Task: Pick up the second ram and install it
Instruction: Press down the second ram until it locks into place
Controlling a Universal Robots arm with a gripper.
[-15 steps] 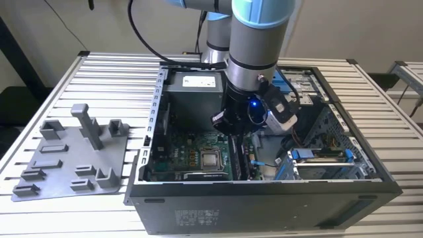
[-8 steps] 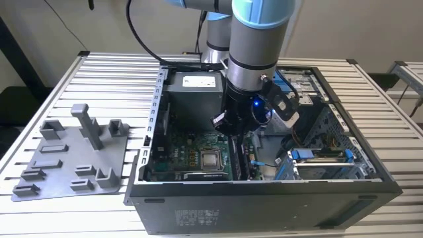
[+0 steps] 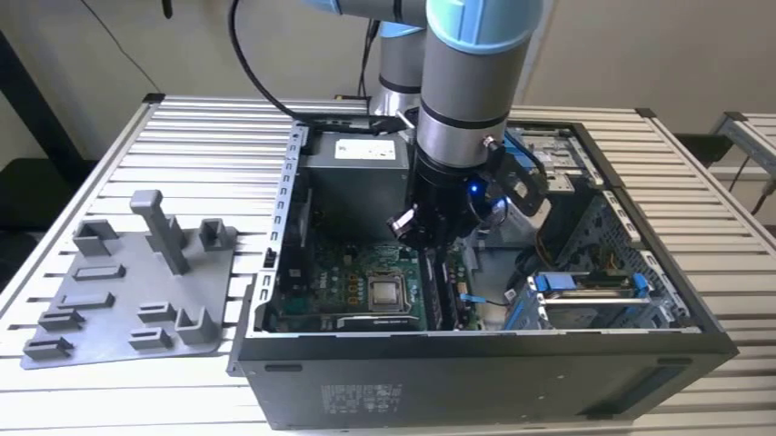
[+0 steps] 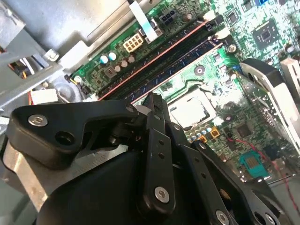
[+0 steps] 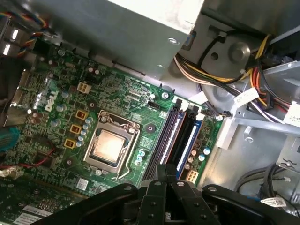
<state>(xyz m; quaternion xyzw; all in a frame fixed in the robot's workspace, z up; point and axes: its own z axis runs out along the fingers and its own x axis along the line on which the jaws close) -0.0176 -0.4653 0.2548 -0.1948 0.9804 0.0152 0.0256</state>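
The robot's hand (image 3: 419, 227) reaches down inside an open computer case (image 3: 485, 368). In both wrist views its black fingertips (image 5: 158, 172) are pressed together with no visible gap, and nothing can be seen sticking out between them. The tips (image 4: 152, 101) hang just over one end of the bank of memory slots (image 5: 190, 140) on the green motherboard (image 5: 56, 117).

The second ram (image 5: 169, 136) seems to be the long dark strip lying along the slots directly under the fingertips. In the second wrist view it (image 4: 164, 58) runs beside a blue slot, though it is hard to tell the stick from the dark slot around it, or whether it is fully seated.

Just beside the slots is the square metal processor socket (image 5: 110, 145). Beyond them sits a grey power supply (image 3: 358, 168) with bundled coloured wires (image 5: 197, 75).

In the exterior view the case rests on a slatted metal desk (image 3: 194, 136). A grey plastic tray (image 3: 134, 291) with raised blocks lies on the desk at the exterior view's left, well apart from the hand.
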